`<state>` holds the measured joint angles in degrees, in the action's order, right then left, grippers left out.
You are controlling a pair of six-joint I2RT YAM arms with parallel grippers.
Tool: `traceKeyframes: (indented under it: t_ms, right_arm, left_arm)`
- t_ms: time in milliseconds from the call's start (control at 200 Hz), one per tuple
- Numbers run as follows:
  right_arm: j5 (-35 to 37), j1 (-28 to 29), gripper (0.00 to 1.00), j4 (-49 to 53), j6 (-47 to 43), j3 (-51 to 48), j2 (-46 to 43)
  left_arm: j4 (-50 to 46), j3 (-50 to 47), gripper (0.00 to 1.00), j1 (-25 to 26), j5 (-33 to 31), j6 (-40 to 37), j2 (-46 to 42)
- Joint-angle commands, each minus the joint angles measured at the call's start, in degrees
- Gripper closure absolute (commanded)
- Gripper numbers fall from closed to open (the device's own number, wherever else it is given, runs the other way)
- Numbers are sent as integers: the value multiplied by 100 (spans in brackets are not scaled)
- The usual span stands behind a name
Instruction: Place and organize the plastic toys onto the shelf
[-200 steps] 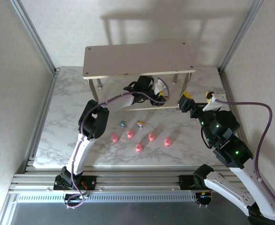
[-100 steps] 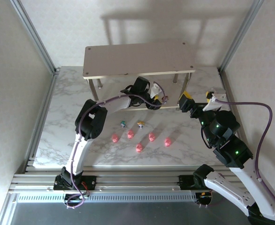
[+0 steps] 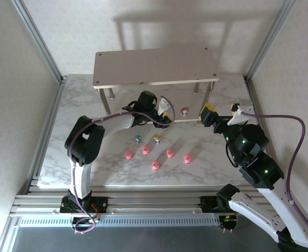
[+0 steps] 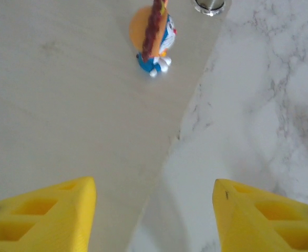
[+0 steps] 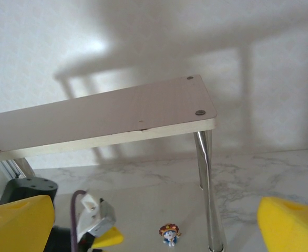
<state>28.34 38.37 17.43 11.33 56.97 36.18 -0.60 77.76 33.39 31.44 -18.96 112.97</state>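
Observation:
The shelf [image 3: 154, 65] stands at the back of the table, its top board [image 5: 106, 118] bare. A small red-capped figurine [image 3: 185, 111] stands upright on the lower board [image 4: 64, 105], close to the right front leg [image 5: 209, 184]; I see the same figurine [image 4: 154, 39] [image 5: 169, 234] in both wrist views. My left gripper [image 3: 166, 112] [image 4: 154, 210] is open and empty, a little left of it over the board's front edge. Several pink pigs [image 3: 155, 166], a teal figurine [image 3: 137, 139] and a yellow one [image 3: 157, 139] sit on the table. My right gripper [image 3: 222, 111] [image 5: 156, 210] hangs open by the shelf's right end.
The marble tabletop [image 3: 64, 152] is bounded by metal frame posts [image 3: 38, 42] and white walls. The left arm's forearm [image 3: 117, 122] stretches across the table just behind the teal figurine. The toys lie in a loose cluster in front of the shelf.
My left gripper has drawn back leftward from under the top board, leaving the red-capped figurine standing on the lower board. The right arm has not moved.

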Motion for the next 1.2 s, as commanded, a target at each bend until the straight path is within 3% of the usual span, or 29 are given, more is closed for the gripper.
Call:
traceKeyframes:
  t_ms: [0,165,410,1196]
  right_arm:
    - [23,-35,1,191,136,47,-275]
    - [-27,-39,1,411,268,16,-417]
    - [-202,-32,1,840,434,148,-365]
    - [-208,-31,1,858,487,210,-639]
  left_arm:
    - [266,-771,40,-16,-240,273,-843]
    - [75,-1633,41,88,-307,371,-1653]
    - [-608,-1852,41,273,-460,224,-2022]
    - [-1162,-1377,39,274,-610,-2,-1200]
